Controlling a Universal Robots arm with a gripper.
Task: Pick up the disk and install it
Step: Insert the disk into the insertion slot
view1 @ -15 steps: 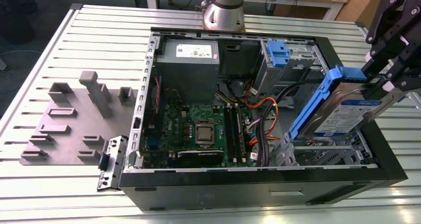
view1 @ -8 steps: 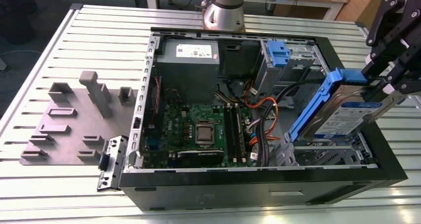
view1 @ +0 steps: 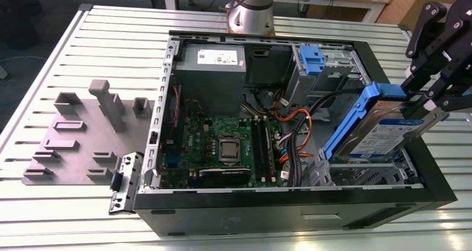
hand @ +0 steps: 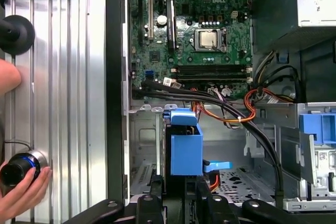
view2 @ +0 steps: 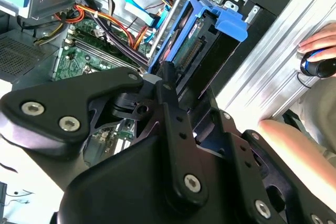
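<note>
Blue plastic frames the flat silver disk [view1: 379, 132] with its white-and-blue label, and the black metal pincer [view1: 419, 103] is clenched tight on its top end. In the exterior view the disk hangs tilted. Its top end points up toward the exterior view's right, and its low end points down at the grey metal cage [view1: 361, 173] in a near corner of the big black open computer case [view1: 295, 207]. The low end looks very near the cage, but I cannot tell if it touches. The case lies on its side on the ribbed silver metal tabletop [view1: 110, 30]. Inside it is a flat green board [view1: 221, 146], with a bunch of orange and black wires [view1: 295, 118] between the board and the disk. A smaller blue plastic bracket [view1: 310, 60] sits in the far corner of the case, well apart from the disk. A flat grey plate with grey blocks [view1: 74, 146] lies on the tabletop beside the case, on the exterior view's left. In the first wrist view the disk [hand: 186, 148] shows end-on, with the pincer [hand: 181, 195] squeezing it from both sides over the cage. A person's hand [hand: 21, 192] rests on a round black and blue knob [hand: 18, 167] on the tabletop just outside the case. In the second wrist view the pincer [view2: 181, 85] grips the disk [view2: 226, 22] above the grey metal cage.
</note>
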